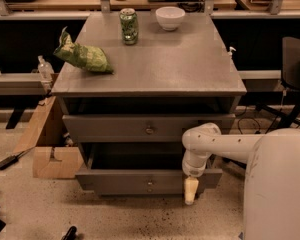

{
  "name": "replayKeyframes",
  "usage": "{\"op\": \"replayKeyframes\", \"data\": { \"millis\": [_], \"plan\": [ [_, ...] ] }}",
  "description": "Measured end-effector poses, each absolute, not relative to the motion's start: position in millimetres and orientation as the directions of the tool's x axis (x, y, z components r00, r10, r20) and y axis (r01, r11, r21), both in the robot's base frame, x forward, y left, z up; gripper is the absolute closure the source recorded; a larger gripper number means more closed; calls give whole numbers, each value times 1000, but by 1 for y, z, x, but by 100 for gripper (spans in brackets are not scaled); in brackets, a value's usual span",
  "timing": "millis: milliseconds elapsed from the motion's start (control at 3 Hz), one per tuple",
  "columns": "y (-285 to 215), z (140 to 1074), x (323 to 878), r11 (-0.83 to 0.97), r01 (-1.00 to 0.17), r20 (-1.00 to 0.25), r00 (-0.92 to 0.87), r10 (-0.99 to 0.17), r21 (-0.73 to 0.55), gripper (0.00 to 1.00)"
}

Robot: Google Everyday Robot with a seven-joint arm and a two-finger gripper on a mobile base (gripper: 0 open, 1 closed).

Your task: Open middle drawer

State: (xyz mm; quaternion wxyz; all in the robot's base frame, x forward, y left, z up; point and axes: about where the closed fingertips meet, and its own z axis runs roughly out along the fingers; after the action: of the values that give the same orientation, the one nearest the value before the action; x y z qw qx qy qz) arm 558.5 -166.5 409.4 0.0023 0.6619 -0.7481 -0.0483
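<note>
by right end, flat grey middle drawer (120, 181): pale tapered gripper (190, 191).

The gripper (190, 190) hangs before the middle drawer (120, 182), hiding its front's right end

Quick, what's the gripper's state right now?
Gripper: cannot be told. It points down at the right front of the pulled-out middle drawer.

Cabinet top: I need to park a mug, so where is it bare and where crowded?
Bare: the whole front and right of the cabinet top, from the chip bag across to the right edge. Crowded: the back edge with can and bowl, and the left with the bag. The gripper hangs low before the middle drawer, clear of the top.
</note>
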Motion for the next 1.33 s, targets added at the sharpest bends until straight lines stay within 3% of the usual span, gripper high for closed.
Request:
{"op": "replayKeyframes", "data": {
  "millis": [667,1333],
  "plan": [
    [-169,410,503,232,-960,-18,-237,-971,155,42],
    [-169,415,503,232,-960,-18,-237,-971,155,89]
  ]
}}
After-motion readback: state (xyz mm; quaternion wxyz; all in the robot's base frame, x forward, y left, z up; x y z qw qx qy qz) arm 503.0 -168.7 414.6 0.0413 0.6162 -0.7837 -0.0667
